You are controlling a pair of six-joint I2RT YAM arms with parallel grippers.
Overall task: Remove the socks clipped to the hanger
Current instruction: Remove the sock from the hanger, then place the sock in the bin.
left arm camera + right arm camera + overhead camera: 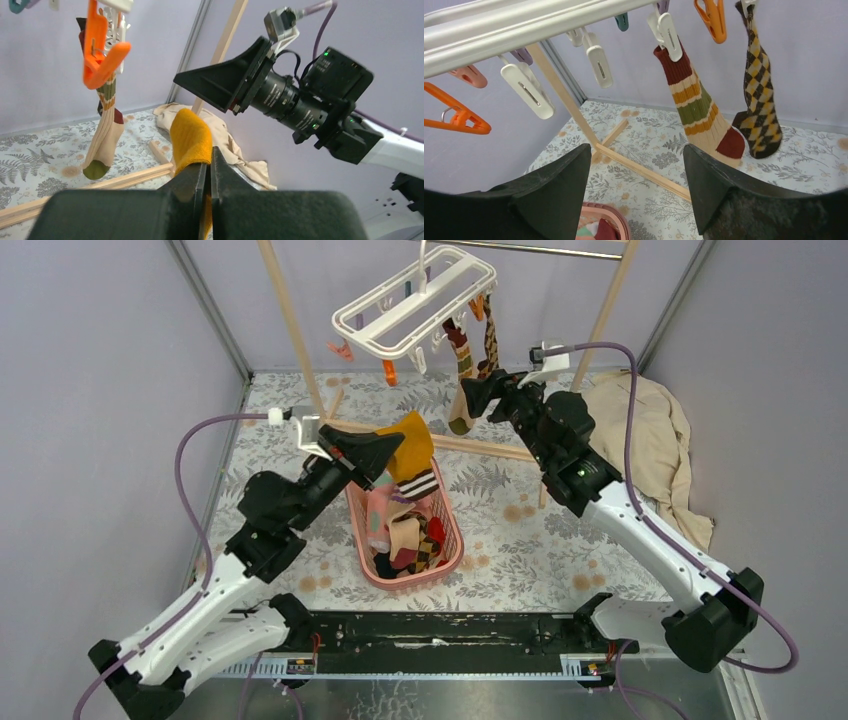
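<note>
The right gripper (636, 160) was spread; it would not yet close squarely on the striped sock (696, 107) ahead to the right. The left gripper (209, 164) pinched the yellow sock (190, 137).

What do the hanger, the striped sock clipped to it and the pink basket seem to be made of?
The hanger looks like white moulded plastic, smooth, with a slight sheen along its bars. The striped sock seems knitted fabric, matt, with fine ribs visible; the fibre cannot be told. The pink basket is probably plastic too: thin even rim, uniform colour.
</note>
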